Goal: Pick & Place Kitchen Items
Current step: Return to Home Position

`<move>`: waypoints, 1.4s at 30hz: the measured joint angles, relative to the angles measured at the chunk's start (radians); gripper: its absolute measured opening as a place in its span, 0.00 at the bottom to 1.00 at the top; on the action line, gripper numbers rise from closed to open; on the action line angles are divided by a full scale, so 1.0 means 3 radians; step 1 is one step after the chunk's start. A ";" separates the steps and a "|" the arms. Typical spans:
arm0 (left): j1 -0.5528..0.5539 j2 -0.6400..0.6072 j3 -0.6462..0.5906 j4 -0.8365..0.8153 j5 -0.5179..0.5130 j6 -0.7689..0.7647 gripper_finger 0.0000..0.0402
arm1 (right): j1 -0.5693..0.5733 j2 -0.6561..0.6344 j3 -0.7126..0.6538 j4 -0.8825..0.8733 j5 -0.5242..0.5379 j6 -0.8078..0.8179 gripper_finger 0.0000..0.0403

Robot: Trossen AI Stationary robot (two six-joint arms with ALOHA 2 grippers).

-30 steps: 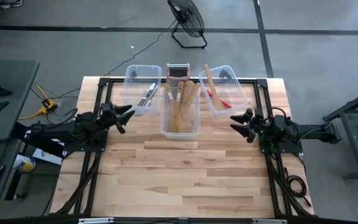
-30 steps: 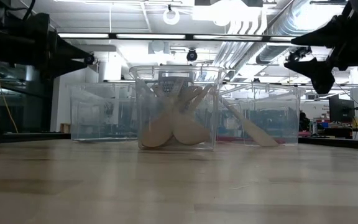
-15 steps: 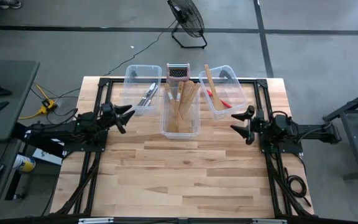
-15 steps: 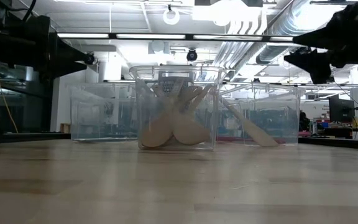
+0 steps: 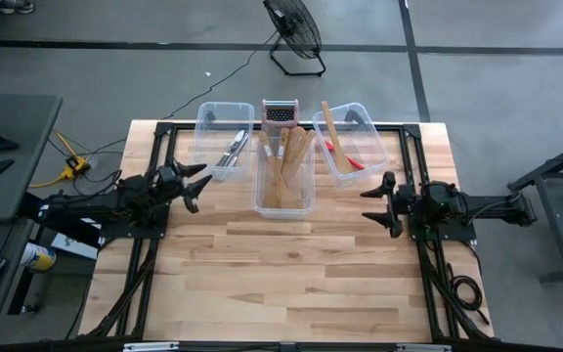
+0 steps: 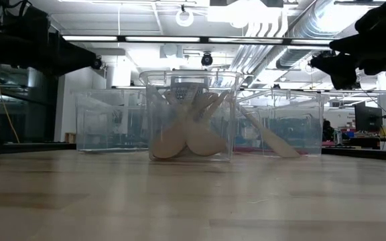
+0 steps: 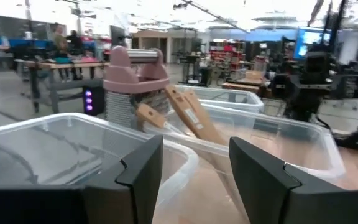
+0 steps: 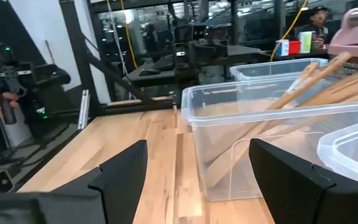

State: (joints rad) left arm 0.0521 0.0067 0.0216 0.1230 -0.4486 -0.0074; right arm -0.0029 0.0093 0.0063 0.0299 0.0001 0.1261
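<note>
Hanging over the pale wooden table (image 5: 291, 274) with nothing between them, the left jaws at the end of the left arm (image 5: 115, 200) are released and point toward the middle of the table, just beside the near end of the left bin (image 5: 213, 119). The right jaws, on the right arm (image 5: 448, 203), are likewise spread and empty, and sit just in front of the near corner of the right bin (image 5: 362, 125), pointing inward toward the other arm. In the low view both arms show only as dark shapes high at the picture's edges, well above the table top. Three clear plastic bins stand in a row along the far side of the table. The left bin holds the silver metal knives and forks (image 5: 234, 149), lying together at its right wall. The middle bin (image 5: 283, 211) reaches nearer than the other two and holds a cluster of pale wooden spoons and spatulas (image 5: 283, 161), their handles leaning toward the far end. The right bin holds a long wooden spatula (image 5: 330, 125) propped against its left wall, with the red-headed spatula (image 5: 346, 157) lying beside it. An upright metal grater (image 5: 280, 113) with a pinkish top stands just behind the middle bin, between the two outer bins. A floor fan (image 5: 293, 34) stands on the grey floor beyond the table.
</note>
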 joint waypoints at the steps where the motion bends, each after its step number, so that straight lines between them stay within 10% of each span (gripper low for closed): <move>1: 0.0000 -0.0001 0.0000 -0.0008 0.0057 0.0006 0.46 | 0.0001 0.0000 0.0000 -0.0004 -0.0015 0.0000 0.68; 13: -0.0001 0.0001 0.0000 -0.0055 0.0866 0.0042 0.46 | 0.0000 0.0000 -0.0001 0.0003 -0.0012 0.0108 0.68; 42: -0.0001 0.0000 0.0000 -0.0360 0.0929 -0.0167 0.46 | 0.0001 0.0000 -0.0003 0.0009 -0.0011 0.0113 0.68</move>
State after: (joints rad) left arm 0.0517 0.0067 0.0216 0.0151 -0.1699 -0.0574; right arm -0.0025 0.0093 0.0055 0.0326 -0.0032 0.1600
